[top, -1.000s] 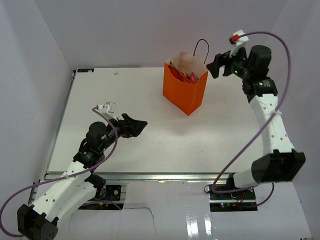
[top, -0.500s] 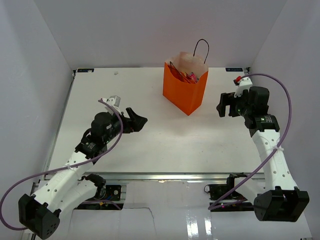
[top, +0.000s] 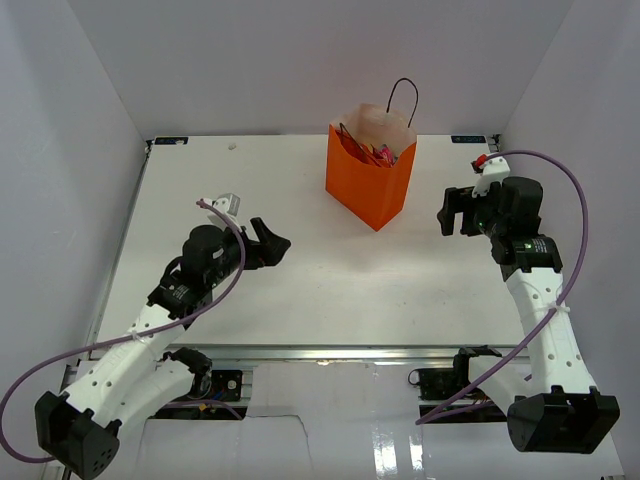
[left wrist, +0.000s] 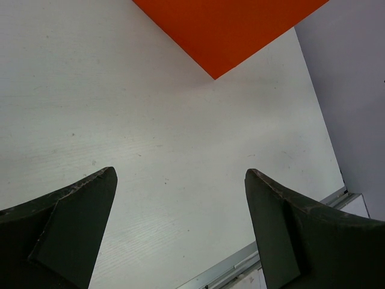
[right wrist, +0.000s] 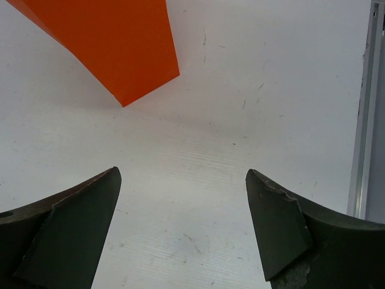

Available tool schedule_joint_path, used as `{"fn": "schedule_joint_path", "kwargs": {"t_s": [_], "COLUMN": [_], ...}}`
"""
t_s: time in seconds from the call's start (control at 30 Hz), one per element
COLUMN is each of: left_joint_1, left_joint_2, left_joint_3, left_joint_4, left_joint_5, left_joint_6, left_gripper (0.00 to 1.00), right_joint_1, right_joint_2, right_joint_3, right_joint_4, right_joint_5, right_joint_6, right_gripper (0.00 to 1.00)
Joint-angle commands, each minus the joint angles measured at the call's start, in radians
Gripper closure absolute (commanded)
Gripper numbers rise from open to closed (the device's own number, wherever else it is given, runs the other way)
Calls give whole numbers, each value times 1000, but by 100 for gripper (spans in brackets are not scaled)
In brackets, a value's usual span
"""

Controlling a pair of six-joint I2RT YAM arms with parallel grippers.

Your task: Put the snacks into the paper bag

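Observation:
The orange paper bag (top: 368, 180) stands upright at the back middle of the table, one black cord handle sticking up. Inside its mouth lie the snacks (top: 375, 153), shiny pink-red packets just visible. My left gripper (top: 274, 243) hovers open over the table, left and in front of the bag, nothing between its fingers. My right gripper (top: 447, 211) is open and empty too, to the right of the bag. The left wrist view catches the bag's bottom corner (left wrist: 228, 30). In the right wrist view, the bag's base (right wrist: 114, 42) fills the upper left.
White walls close in the table (top: 300, 290) on the left, back and right. A metal rail (top: 300, 352) runs along the near edge. The table's right edge rail (right wrist: 364, 120) shows in the right wrist view.
My right arm came down from right of the bag's mouth to the table's right side, then settled. My left gripper barely moved, only turned a little. Both grippers stayed open.

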State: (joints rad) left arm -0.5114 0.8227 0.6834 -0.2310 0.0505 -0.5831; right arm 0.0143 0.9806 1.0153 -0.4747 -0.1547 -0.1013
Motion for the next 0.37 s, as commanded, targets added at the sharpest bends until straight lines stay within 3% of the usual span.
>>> {"fn": "schedule_joint_path", "kwargs": {"t_s": [0.0,0.33], "left_joint_1": [5,5], "left_joint_2": [-33,-34], "left_joint_3": [18,8], "left_joint_4": [-11,-13], "left_joint_5": [-18,-15], "left_joint_6": [5,2], "left_gripper": [2,2], "right_joint_1": [-4,-2], "right_joint_2": [-13,-25], "right_joint_3": [20,55], "right_joint_4": [-1,-5], "right_joint_5": [27,21], "right_joint_6": [-12,-84], "right_gripper": [10,10]}}
